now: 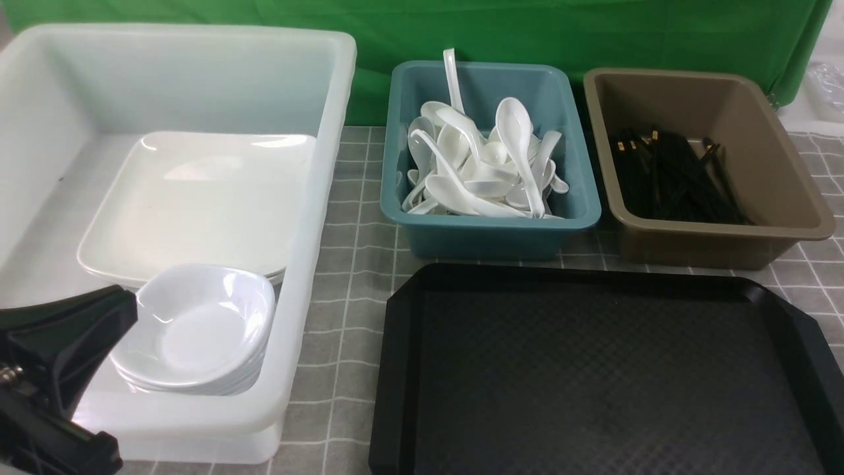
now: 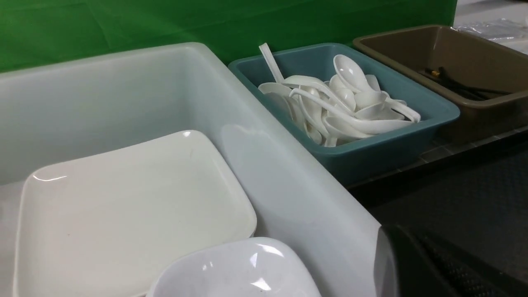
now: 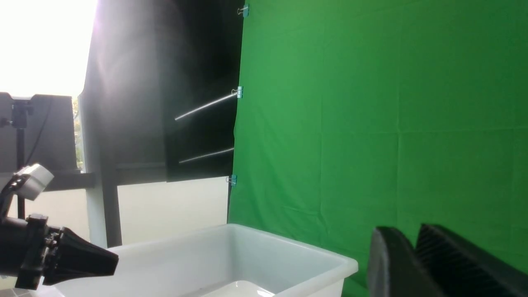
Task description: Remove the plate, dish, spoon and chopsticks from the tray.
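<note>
Nearest, the tray [image 1: 606, 376] is seen bare on the tabletop [image 1: 349, 290]. The left pincer [image 1: 99, 316], pressed together, is held beside the dish [image 1: 198, 326] stacked before the plate [image 1: 198, 198] in the white tub [image 1: 323, 165]. Beyond, spoons [image 1: 484, 165] fill the teal tub [image 1: 573, 152], chopsticks [image 1: 672, 175] the brown tub [image 1: 784, 171]. The right pincer [image 3: 416, 264] is seen slightly parted, holding nothing.

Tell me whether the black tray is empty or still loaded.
Empty. The tray shows only bare textured floor; plates, dishes, spoons and chopsticks all sit in the tubs behind and beside it.

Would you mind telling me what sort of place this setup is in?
Probably a staged lab mock-up of a canteen dish-return station: a green cloth backdrop behind, a teal plastic tub of white soup spoons, and a brown plastic tub of black chopsticks.
</note>
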Motion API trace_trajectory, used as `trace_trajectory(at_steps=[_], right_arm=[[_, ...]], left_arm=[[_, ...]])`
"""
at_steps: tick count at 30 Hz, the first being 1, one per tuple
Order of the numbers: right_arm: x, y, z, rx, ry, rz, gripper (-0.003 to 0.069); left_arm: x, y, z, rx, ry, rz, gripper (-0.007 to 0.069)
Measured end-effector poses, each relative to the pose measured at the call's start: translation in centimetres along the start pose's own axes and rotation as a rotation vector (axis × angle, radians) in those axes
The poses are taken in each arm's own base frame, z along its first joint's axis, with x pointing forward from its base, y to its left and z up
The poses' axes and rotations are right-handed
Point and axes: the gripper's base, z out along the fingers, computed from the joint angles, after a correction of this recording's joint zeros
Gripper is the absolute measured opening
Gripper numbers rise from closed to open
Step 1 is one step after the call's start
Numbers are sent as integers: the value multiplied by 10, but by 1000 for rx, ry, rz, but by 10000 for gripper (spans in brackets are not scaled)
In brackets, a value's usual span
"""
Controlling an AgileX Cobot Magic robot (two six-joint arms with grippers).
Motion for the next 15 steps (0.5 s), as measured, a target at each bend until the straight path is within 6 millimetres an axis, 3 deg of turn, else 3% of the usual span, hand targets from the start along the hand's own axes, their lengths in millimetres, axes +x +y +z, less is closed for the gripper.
trace_trajectory(at_steps=[11, 15], right_arm=[[0, 0, 0, 0, 0, -1, 161], [0, 0, 0, 0, 0, -1, 169]], left_arm=[[3, 6, -10, -77, -60, -98, 2], [24, 13, -25, -215, -174, -113, 2]])
